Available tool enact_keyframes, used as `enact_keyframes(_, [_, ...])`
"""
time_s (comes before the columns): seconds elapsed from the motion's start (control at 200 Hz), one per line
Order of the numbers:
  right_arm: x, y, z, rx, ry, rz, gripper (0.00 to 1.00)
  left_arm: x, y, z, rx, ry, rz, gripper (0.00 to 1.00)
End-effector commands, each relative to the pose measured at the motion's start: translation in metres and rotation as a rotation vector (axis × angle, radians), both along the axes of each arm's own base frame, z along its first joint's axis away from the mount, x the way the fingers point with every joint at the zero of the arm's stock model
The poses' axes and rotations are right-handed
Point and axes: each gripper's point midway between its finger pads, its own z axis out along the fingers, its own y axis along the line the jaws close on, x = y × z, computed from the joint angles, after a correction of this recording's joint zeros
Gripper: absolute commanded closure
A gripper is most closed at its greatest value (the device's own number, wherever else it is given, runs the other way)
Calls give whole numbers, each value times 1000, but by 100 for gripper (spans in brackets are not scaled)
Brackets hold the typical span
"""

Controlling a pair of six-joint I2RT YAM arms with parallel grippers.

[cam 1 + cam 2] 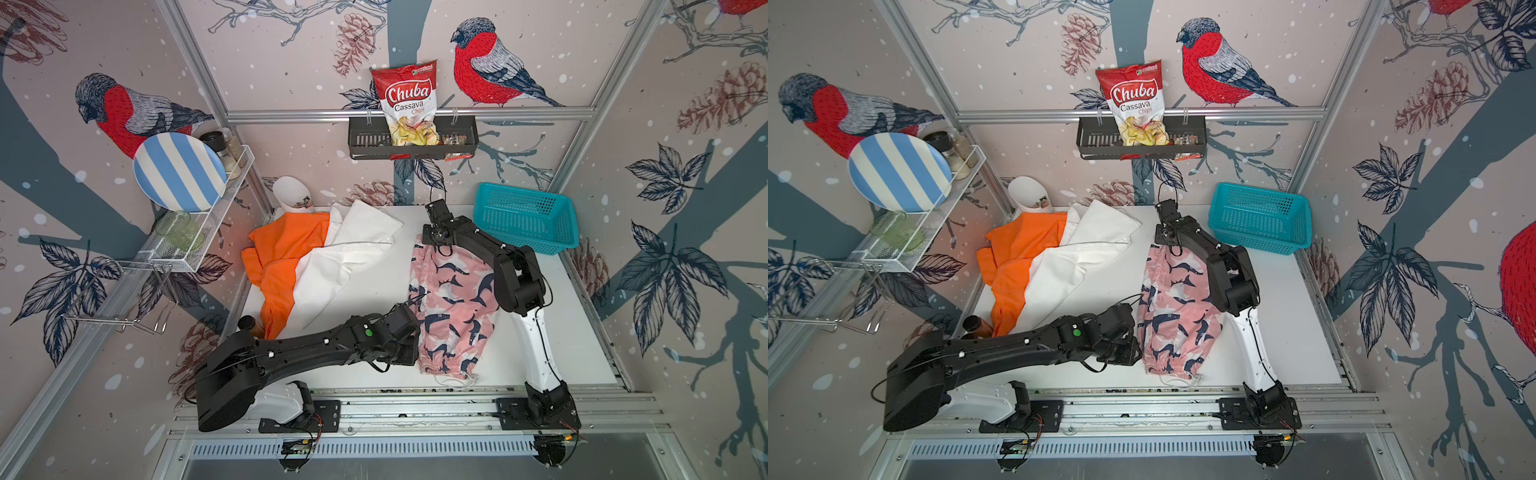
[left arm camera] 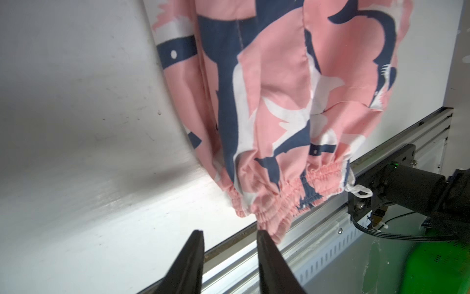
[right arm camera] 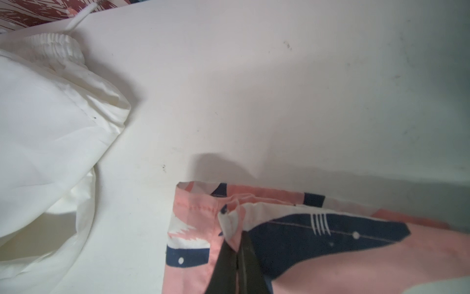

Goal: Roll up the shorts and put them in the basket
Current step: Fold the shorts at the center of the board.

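The white table (image 1: 561,332) fills the middle of both top views. On its left half the orange shorts (image 1: 278,257) and white shorts (image 1: 345,257) lie in a rumpled heap, the white partly over the orange. Just right of centre the pink shorts (image 1: 453,299) lie stretched out lengthwise, gathered waistband toward the bottom of the frame and hem toward the top. At that upper hem the right gripper (image 3: 237,244) is clenched tight on a small fold of the pink cloth. By the lower left corner of the pink shorts, the left gripper (image 2: 230,233) stands partly open with nothing between its jaws. One side sits just beside the waistband, and I cannot tell whether it touches.
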Motion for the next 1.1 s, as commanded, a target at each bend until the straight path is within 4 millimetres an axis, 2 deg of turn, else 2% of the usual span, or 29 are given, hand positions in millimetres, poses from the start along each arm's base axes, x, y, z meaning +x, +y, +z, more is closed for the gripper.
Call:
enact_keyframes(0.0, [1, 0, 16, -6, -26, 2, 100, -2, 0, 7, 20, -18, -11, 57])
enact_keyframes(0.075, [1, 0, 21, -1, -33, -4, 100, -4, -5, 2, 30, -11, -26, 55])
enact_keyframes(0.2, [1, 1, 31, 8, -48, -8, 100, -11, -8, -20, 77, 15, -53, 57])
enact_keyframes(0.415, [1, 8, 61, 39, -98, 3, 100, -25, 14, -72, 172, 82, -57, 65])
enact_keyframes(0.49, [2, 14, 70, 82, -113, 14, 100, -30, 18, -81, 172, 97, -61, 67])
enact_keyframes(0.605, [4, 26, 70, 157, -121, 25, 100, -31, 21, -84, 171, 98, -59, 67])
enact_keyframes(0.72, [3, 37, 62, 238, -114, 31, 100, -25, 24, -72, 180, 63, -37, 66])
enact_keyframes(0.815, [2, 40, 55, 260, -103, 31, 100, -14, 27, -49, 178, 7, 10, 60])
enact_keyframes(0.935, [0, 41, 49, 261, -93, 30, 100, -3, 29, -20, 191, -45, 43, 57])
enact_keyframes(1.03, [-1, 43, 49, 264, -92, 35, 100, 4, 12, 2, 133, -74, 34, 54])
enact_keyframes(1.096, [-2, 44, 51, 268, -94, 38, 100, 7, 0, 8, 96, -79, 29, 48])
